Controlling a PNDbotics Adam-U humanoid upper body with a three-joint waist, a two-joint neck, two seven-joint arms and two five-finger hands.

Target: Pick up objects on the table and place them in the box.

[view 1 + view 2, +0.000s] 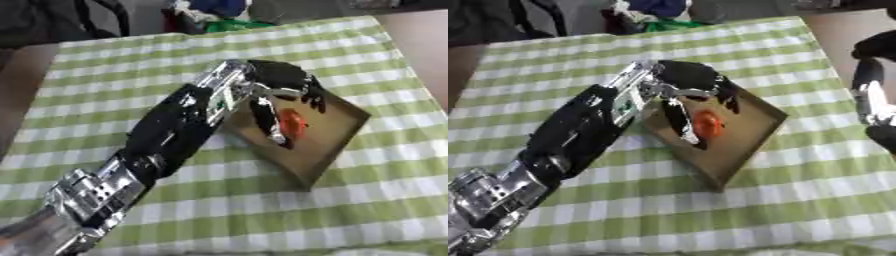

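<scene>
My left arm reaches in from the lower left, and my left hand [278, 79] hangs over the far corner of a shallow cardboard box [343, 134]. A small orange-red object [293, 123] lies on the box floor. One straight finger [267, 120] runs down along its left side. The other fingers [311, 98] hang just beyond the object and do not close round it. My right hand [871, 95] shows only in the right eye view, at the right edge beside the table; its fingers cannot be made out.
The box lies askew on a green and white checked tablecloth [219, 200]. Dark bags and green and blue items [219, 17] crowd the far edge. Bare brown tabletop [424, 45] shows at the right.
</scene>
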